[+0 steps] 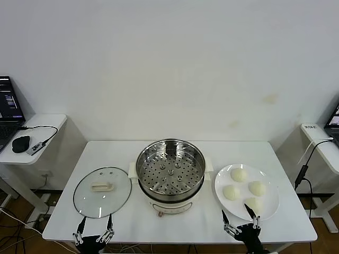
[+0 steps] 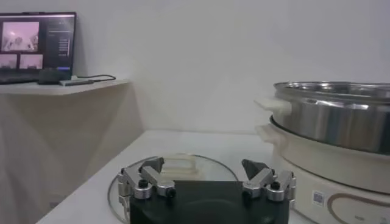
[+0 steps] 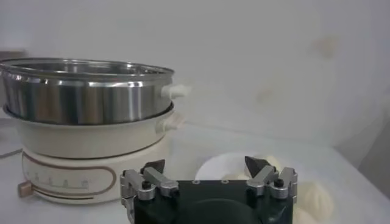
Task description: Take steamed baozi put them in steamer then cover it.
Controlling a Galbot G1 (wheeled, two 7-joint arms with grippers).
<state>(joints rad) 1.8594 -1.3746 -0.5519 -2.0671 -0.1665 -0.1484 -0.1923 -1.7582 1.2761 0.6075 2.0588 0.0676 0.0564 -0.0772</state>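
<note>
Several pale baozi (image 1: 239, 174) lie on a white plate (image 1: 271, 203) at the table's right. The steel steamer (image 1: 170, 166) stands open and empty at the centre on its cream base (image 1: 169, 205). Its glass lid (image 1: 102, 191) lies flat to the left. My left gripper (image 1: 94, 229) is open and empty at the table's front edge, just before the lid (image 2: 177, 167). My right gripper (image 1: 241, 221) is open and empty at the front edge, just before the plate (image 3: 219, 165). The steamer also shows in the left wrist view (image 2: 341, 115) and in the right wrist view (image 3: 85, 91).
A side desk (image 1: 32, 132) with a laptop (image 1: 8, 114) and a mouse (image 1: 21, 143) stands at the left. Another desk (image 1: 320, 140) with cables stands at the right. A white wall is behind the table (image 1: 116, 153).
</note>
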